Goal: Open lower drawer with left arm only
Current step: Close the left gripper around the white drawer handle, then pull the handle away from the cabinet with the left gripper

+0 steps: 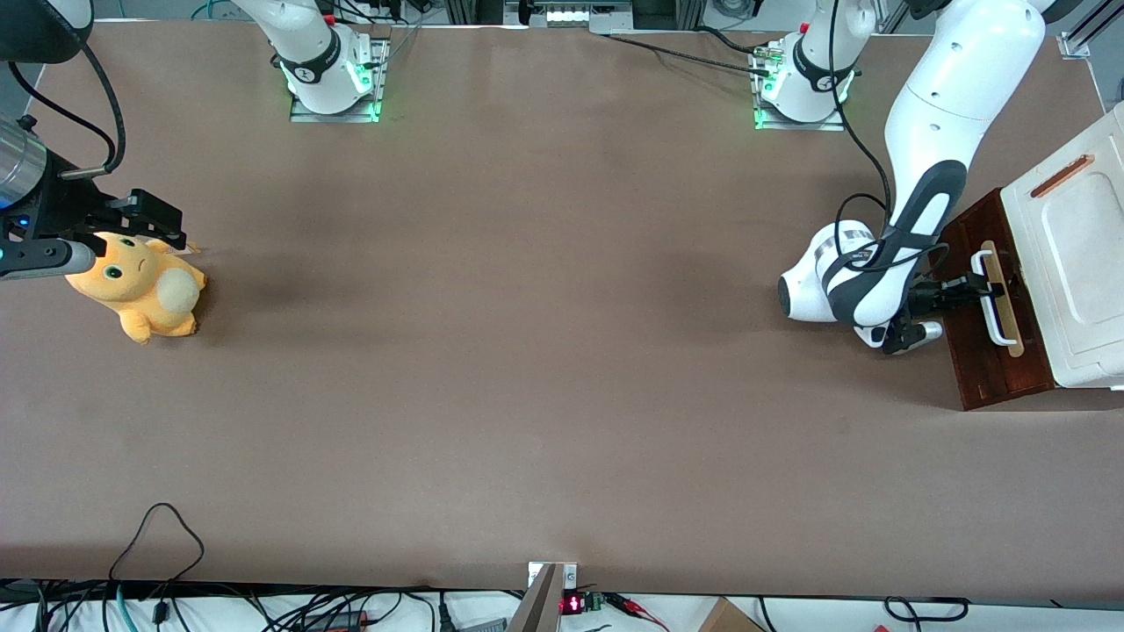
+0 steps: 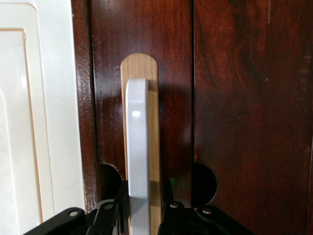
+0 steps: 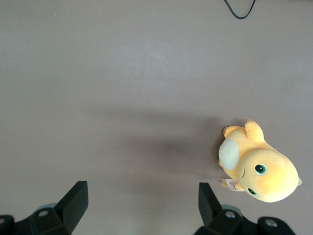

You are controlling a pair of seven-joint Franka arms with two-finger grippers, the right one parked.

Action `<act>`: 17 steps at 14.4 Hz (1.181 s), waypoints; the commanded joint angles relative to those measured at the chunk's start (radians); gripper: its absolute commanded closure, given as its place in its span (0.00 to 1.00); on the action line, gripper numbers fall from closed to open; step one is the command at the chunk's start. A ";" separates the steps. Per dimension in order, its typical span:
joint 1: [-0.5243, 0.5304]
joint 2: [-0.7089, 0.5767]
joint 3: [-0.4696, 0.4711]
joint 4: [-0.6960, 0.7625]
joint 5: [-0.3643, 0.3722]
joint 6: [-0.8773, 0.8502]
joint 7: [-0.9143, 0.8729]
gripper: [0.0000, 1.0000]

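left arm (image 1: 931, 114) gripper (image 1: 976, 285) at lower drawer (image 1: 988, 342) front, working arm's end of table (image 1: 527, 351), jaws narrow, clamped around white loop handle (image 2: 137, 152) on pale wood strip (image 2: 154, 142).

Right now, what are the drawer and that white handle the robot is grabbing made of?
The lower drawer looks like dark reddish wood with a glossy finish: grain and knots show. The white handle looks like smooth plastic or painted metal, with a shiny highlight. It sits on a pale wood strip with fine grain. The left arm's end effector sits around the handle.
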 commanded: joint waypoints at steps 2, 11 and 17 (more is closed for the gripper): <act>0.006 0.008 0.001 0.009 0.026 -0.005 0.007 0.80; -0.013 0.006 0.001 0.009 0.026 -0.009 0.004 1.00; -0.092 0.002 -0.051 0.016 0.012 -0.013 0.001 1.00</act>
